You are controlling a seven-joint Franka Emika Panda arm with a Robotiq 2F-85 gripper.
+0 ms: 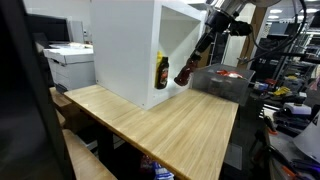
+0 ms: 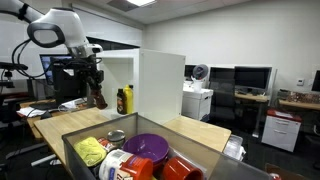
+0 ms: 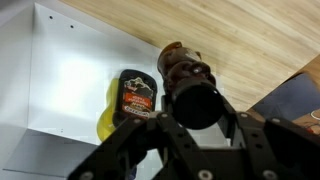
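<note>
sauce bottle (image 1: 184, 73) before cabinet (image 1: 125, 50), cabinet on table (image 1: 160, 125)

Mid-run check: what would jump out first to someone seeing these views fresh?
The gripper holds a brown bottle tilted in the air, just in front of the open white cabinet on the wooden table. Inside the cabinet stand a yellow bottle and a dark one with a red label. A grey bin packed with colourful items also sits on the table.
</note>
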